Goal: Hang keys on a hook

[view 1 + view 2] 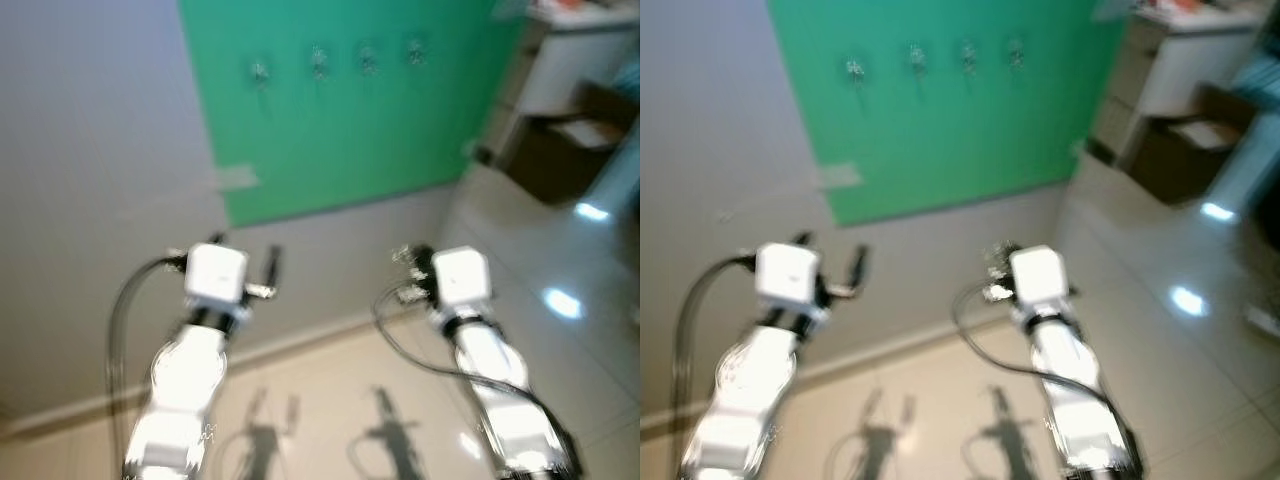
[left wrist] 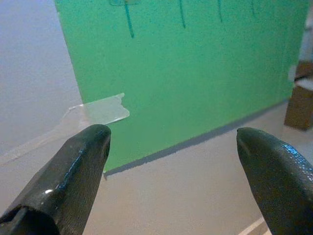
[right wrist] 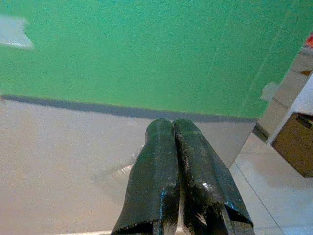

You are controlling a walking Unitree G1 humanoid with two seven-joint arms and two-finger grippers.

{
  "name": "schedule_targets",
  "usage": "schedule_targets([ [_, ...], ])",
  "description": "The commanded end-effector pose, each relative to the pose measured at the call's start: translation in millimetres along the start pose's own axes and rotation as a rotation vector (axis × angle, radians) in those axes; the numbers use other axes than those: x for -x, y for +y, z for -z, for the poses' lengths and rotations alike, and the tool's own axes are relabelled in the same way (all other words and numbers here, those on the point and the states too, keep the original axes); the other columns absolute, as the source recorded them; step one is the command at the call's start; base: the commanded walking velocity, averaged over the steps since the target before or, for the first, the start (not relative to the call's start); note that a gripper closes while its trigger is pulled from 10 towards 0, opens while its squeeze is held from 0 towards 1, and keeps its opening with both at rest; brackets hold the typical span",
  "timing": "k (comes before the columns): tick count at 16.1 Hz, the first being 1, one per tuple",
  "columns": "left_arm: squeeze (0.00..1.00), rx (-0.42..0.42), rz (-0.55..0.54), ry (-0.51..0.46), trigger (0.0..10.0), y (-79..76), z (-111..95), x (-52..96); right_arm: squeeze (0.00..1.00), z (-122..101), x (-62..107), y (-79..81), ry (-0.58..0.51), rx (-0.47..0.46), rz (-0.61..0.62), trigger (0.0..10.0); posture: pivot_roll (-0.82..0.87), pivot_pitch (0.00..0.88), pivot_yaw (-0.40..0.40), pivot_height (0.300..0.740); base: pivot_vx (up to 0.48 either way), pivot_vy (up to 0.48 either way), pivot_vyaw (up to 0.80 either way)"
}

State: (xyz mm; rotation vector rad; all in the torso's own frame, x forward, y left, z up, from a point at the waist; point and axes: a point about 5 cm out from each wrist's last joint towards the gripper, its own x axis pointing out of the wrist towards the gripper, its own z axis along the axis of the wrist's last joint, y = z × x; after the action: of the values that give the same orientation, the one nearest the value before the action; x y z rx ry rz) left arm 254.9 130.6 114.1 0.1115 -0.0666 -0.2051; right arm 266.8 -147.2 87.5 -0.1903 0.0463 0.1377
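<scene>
Nearest to us, our left pincer (image 2: 171, 161) has its fingers wide apart and holds nothing. Our right pincer (image 3: 177, 147) has its fingers pressed together; something small and metallic sits near it, but we cannot tell whether these are the keys. Farther, a green panel (image 1: 350, 130) on the grey wall (image 1: 100, 200) carries four hooks (image 1: 319, 62) in a row. A brown box (image 1: 565, 150) stands on the floor at the right.

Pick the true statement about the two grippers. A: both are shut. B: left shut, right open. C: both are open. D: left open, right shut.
D: in the left wrist view the left gripper has its fingers spread wide apart against the green panel, while in the right wrist view the right gripper has its fingers pressed together.
</scene>
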Motion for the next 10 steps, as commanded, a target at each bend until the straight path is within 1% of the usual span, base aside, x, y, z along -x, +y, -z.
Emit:
schedule_targets([
  [1, 0.0, -0.016, -0.019, 0.011, 10.0, 7.4, 2, 3.0, 0.0, -10, -4.9, 5.1, -0.038, -0.011, -0.007, 10.0, -0.06, 0.013, -0.029, 0.74, 0.401, 0.0, 0.0],
  [3, 0.0, -0.015, -0.015, 0.009, 10.0, 3.5, 0, 4.5, 0.0, -9, -6.6, 2.9, -0.037, -0.03, 0.001, 10.0, -0.05, 0.015, -0.039, 0.74, 0.405, 0.0, 0.0],
  [4, 0.0, -0.02, -0.014, 0.01, 10.0, 4.0, 0, 4.8, 0.0, -8, -7.6, 2.8, -0.033, -0.039, 0.001, 10.0, -0.04, 0.015, -0.039, 0.74, 0.405, 0.0, 0.0],
  [6, 0.0, -0.03, -0.028, 0.013, 10.0, 9.0, 1, 3.5, 0.0, -10, -10.7, 1.3, -0.039, -0.051, 0.007, 10.0, -0.04, 0.008, -0.041, 0.74, 0.405, 0.0, 0.0],
  [8, 0.0, -0.036, -0.038, 0.015, 10.0, 11.9, 1, 2.7, 0.0, -12, -11.3, 5.8, -0.05, -0.033, -0.039, 10.0, -0.05, 0.003, -0.037, 0.74, 0.405, 0.0, 0.0],
  [9, 0.0, -0.01, -0.071, 0.015, 10.0, 16.0, 1, 0.7, 0.0, -12, -11.0, 10.1, -0.057, -0.034, -0.061, 10.0, -0.05, 0.0, -0.029, 0.74, 0.0, 0.0, 0.0],
  [10, 0.0, -0.016, -0.066, 0.023, 10.0, 16.6, 1, -1.2, 0.0, -13, -11.2, 10.6, -0.059, -0.034, -0.062, 10.0, -0.05, 0.0, -0.027, 0.74, 0.0, 0.0, 0.0],
])
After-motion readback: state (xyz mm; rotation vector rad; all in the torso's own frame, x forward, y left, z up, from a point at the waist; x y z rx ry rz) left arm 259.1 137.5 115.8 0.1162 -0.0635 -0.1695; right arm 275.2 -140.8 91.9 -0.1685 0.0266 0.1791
